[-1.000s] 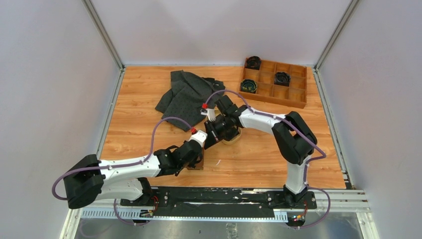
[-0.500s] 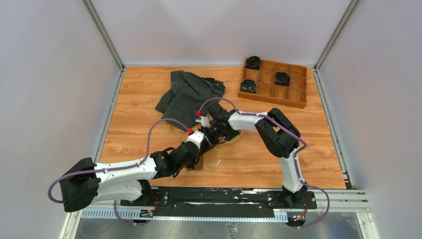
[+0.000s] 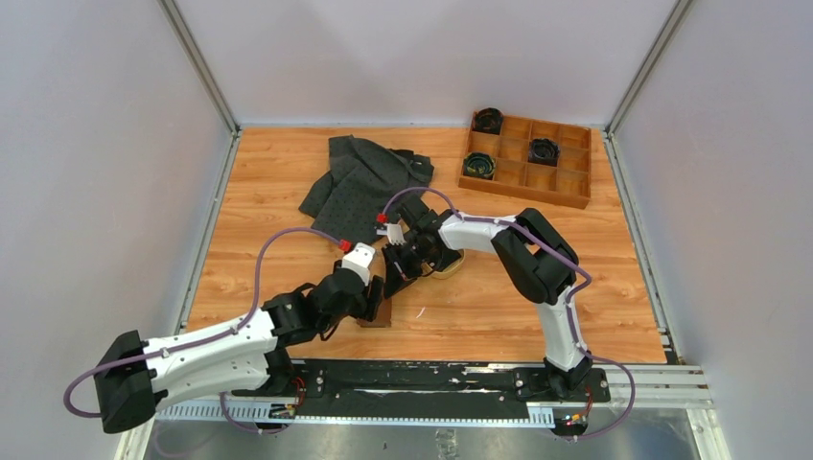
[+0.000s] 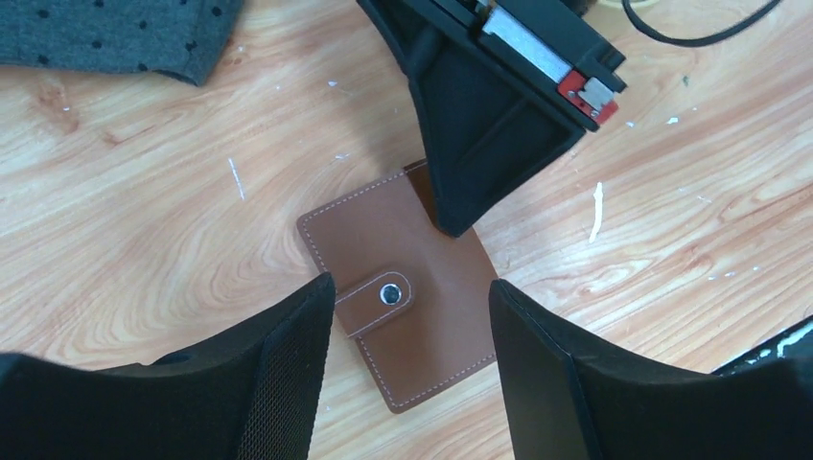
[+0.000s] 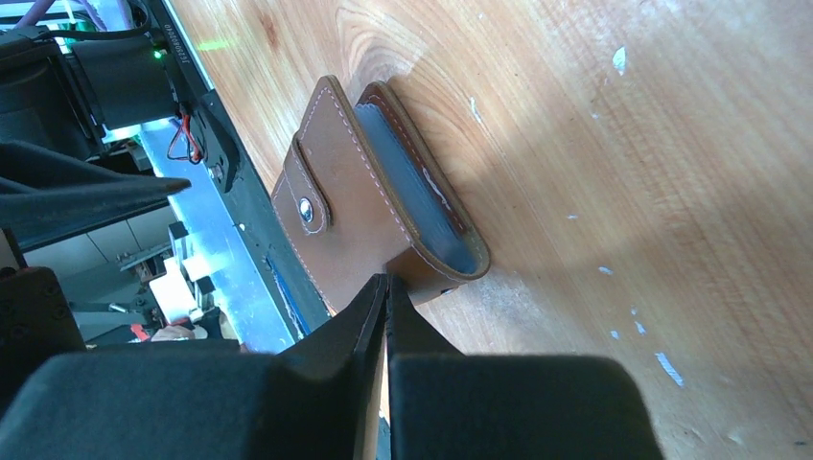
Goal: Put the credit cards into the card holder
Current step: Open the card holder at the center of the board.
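Across the wood-grain bench, left arm drawn back toward the near-left corner compared with a second ago, right arm folded in closer to centre. Hangs the left gripper spread wide, holding nothing, just above the small brown leather card holder with a metal snap, by the middle of the near edge. Pinches the right gripper fully together, tip pressing the holder's far edge. Shows clear plastic sleeves edge-on between the leaves, strap across the front: loading probably done or nearly so.

Free board toward the left edge and the near-right corner. Dark dotted cloth toward the far edge and wooden compartment box in the far-right corner, both well apart from the holder.
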`<state>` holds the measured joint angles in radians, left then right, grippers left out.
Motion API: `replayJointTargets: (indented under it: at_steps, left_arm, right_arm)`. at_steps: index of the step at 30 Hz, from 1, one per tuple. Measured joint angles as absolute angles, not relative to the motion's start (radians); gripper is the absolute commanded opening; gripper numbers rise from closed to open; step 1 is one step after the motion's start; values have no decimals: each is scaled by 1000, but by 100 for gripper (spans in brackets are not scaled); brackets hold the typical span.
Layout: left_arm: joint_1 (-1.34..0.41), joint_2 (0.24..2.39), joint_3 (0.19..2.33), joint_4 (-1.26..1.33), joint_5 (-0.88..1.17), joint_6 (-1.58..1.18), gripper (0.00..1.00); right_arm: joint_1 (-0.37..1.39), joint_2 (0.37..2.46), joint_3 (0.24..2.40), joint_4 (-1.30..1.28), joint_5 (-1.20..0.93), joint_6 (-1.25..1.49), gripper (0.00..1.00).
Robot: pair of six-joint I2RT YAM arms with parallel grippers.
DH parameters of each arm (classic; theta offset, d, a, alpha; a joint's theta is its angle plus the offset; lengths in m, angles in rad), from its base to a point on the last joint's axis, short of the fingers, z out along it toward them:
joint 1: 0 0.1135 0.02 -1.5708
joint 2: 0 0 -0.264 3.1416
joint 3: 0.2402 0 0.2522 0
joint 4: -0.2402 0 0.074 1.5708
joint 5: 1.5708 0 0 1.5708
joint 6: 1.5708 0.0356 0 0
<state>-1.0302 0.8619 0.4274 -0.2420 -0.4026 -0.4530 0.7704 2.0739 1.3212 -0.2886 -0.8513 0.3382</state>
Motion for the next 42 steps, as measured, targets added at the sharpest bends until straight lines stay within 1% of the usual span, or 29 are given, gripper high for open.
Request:
replayJointTargets:
  at_steps: [2, 3, 9, 16, 21, 23, 25, 27, 32, 34, 35, 37, 38, 42]
  left_arm:
    - [-1003, 861, 427, -244, -387, -454, 65]
    - [-966, 902, 427, -265, -369, -469, 65]
    - [-944, 1000, 427, -281, -358, -504, 64]
    - [-925, 1027, 423, -245, -345, -531, 63]
    - [-917, 1048, 406, -208, -335, -543, 53]
    - [-911, 1056, 406, -194, -332, -549, 47]
    - [-902, 1060, 405, -182, -332, -556, 37]
    - [-893, 1056, 399, -171, -333, -561, 30]
    - [-855, 1015, 374, -164, -329, -575, 22]
    - [-841, 1000, 367, -168, -321, -580, 21]
    - [-837, 996, 366, -171, -318, -582, 23]
    - [-828, 985, 363, -180, -310, -585, 29]
    - [-825, 979, 363, -186, -308, -587, 31]
    - [-808, 941, 355, -220, -292, -596, 32]
  right_arm:
    - [770, 2074, 1322, -290, -850, 336, 6]
    - [770, 2074, 1327, -297, -846, 331, 6]
    - [770, 2074, 1327, -300, -844, 327, 6]
    - [770, 2075, 1330, -304, -844, 324, 5]
    - [770, 2077, 1333, -307, -844, 325, 5]
    - [771, 2077, 1333, -307, -844, 324, 5]
    - [771, 2077, 1333, -307, -844, 324, 5]
    - [771, 2077, 1333, -307, -842, 324, 4]
    - [771, 2077, 1337, -315, -833, 321, 3]
    - [772, 2077, 1339, -318, -829, 321, 3]
    - [773, 2077, 1340, -321, -827, 320, 3]
    - [773, 2079, 1346, -329, -825, 318, 3]
    - [773, 2079, 1348, -332, -823, 316, 3]
    - [775, 2079, 1351, -340, -821, 300, 4]
